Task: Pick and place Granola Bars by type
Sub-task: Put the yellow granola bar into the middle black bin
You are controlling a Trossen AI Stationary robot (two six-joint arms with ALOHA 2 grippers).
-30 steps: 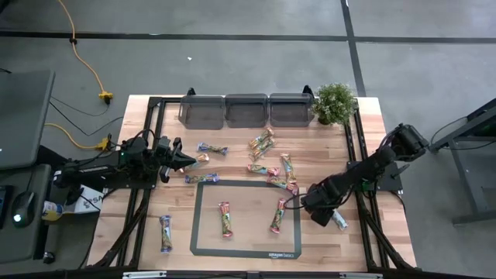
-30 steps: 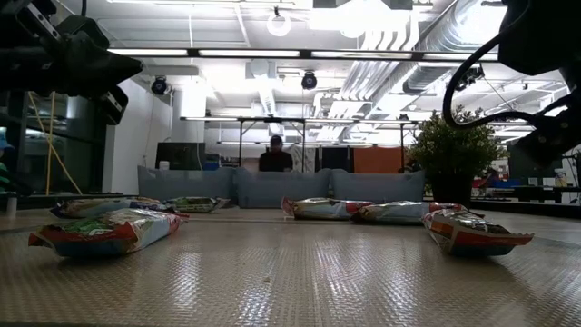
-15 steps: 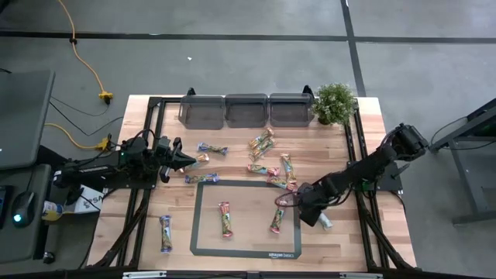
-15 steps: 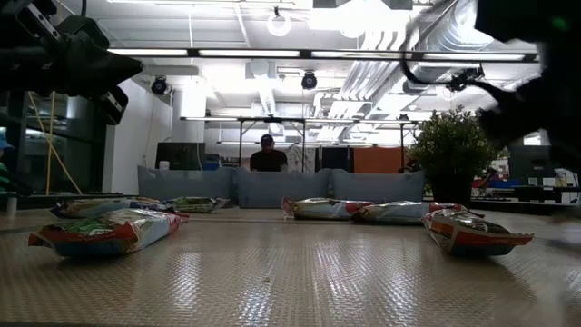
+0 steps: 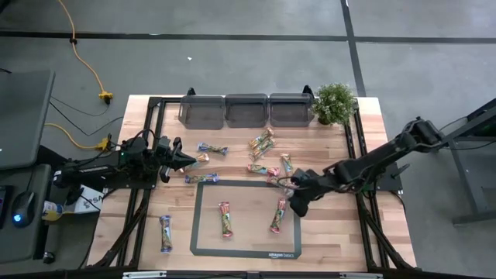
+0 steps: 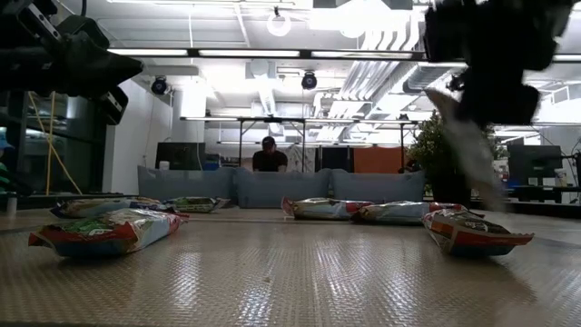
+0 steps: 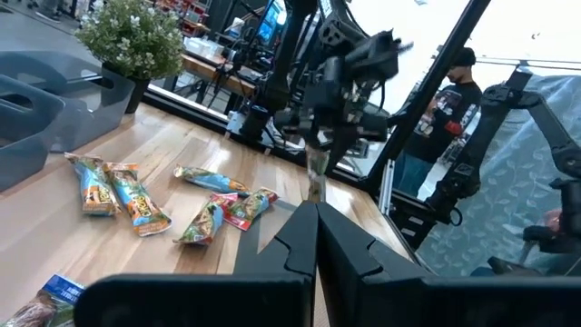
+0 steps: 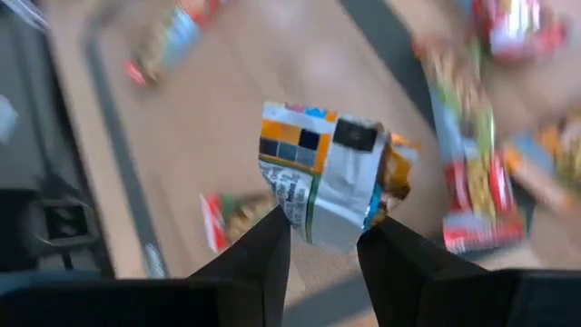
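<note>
The right arm reaches across the light wooden bench point(image 5: 364, 124) from its right side. Its end effector point(image 5: 295, 203) hangs at the right edge of the dark-bordered rectangular mat point(image 5: 246, 218), clamped on a crumpled granola bar in a white, blue and orange wrapper point(image 8: 331, 175). In the right wrist view the two dark fingers point(image 8: 264, 249) pinch the wrapper's lower end, and the bar stands up between them above the mat. In the low view this bar point(image 6: 465, 145) hangs tilted in the air, clear of the mat surface.

The left arm waits at the bench's left edge. Its end effector point(image 5: 184, 160) points toward the bench's middle with its fingers drawn together to a point, holding nothing.

Two red-orange wrapped bars lie inside the mat border: one left of centre point(image 5: 225, 218), one point(image 5: 278, 215) just beside the right end effector. A loose cluster of colourful bars point(image 5: 271, 167) lies on the wood just behind the mat, a blue-silver bar point(image 5: 211, 149) rests close to the left end effector, and a single bar point(image 5: 165, 232) lies alone near the front left. Three grey translucent bins point(image 5: 246, 109) stand in a row along the far edge, with a small green potted plant point(image 5: 334, 102) at their right end. A person in a dark shirt and cap point(image 6: 270, 156) shows in the room beyond the bench.
</note>
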